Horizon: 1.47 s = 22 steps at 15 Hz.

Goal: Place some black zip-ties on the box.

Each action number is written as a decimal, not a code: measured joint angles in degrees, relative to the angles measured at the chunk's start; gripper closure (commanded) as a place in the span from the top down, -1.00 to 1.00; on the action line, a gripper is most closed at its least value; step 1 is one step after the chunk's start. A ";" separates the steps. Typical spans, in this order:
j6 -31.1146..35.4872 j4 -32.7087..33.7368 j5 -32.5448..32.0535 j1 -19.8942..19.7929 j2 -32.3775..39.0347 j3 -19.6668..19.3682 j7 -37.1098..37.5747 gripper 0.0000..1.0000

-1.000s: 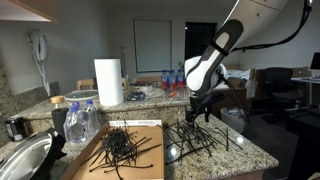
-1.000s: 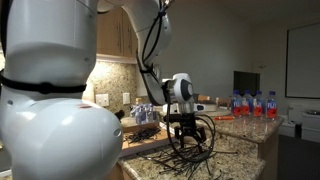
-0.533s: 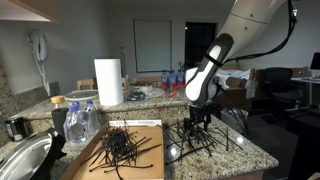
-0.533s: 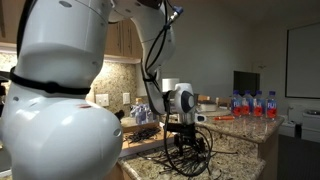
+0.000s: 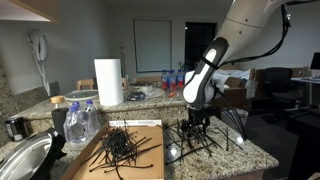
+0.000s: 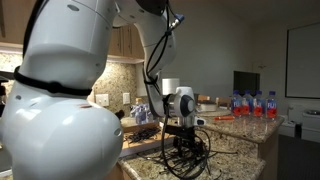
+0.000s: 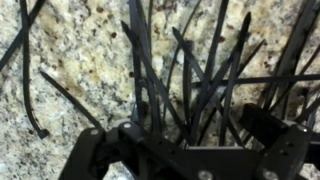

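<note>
Black zip-ties (image 7: 190, 85) lie in a loose tangle on the speckled granite desk (image 7: 70, 60), and the gripper (image 7: 190, 142) is lowered right into them. In the wrist view its two fingers stand wide apart, one on each side of a fan of straps, and they are clamped on nothing. In an exterior view the gripper (image 5: 194, 120) points straight down at this pile (image 5: 205, 140), with the white arm arching up and away behind it.

Just beside the pile, a flat cardboard box (image 5: 88, 163) lies on the desk and already carries a second heap of zip-ties (image 5: 120, 148). Beyond the box stand clear water bottles (image 5: 82, 120) and a tall paper towel roll (image 5: 108, 82).

The straps are thin, springy and interlocked. A close here will likely catch only a few, or drag a long snarl that sheds ties onto the desk on the way to the box. Pressing lower may jam the fingertips against the stone.

Compared with one second ago, the gripper has come down from above the pile until its tips sit among the straps. The box and its heap have not moved
</note>
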 measured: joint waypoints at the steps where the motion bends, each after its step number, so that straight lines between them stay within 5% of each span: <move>1: 0.00 0.11 0.00 0.06 0.03 -0.02 0.00 1.00; 8: -0.14 0.99 -0.37 0.84 -0.02 -0.56 0.00 0.96; 9: -0.14 1.02 -0.37 0.85 -0.01 -0.56 0.00 0.46; 10: -0.14 1.02 -0.37 0.86 -0.01 -0.56 0.00 0.46; 20: -2.88 2.51 -0.76 2.07 -0.16 -1.14 -0.01 -0.77; 22: -3.91 2.99 -0.84 2.04 -0.22 -1.37 -0.01 -0.85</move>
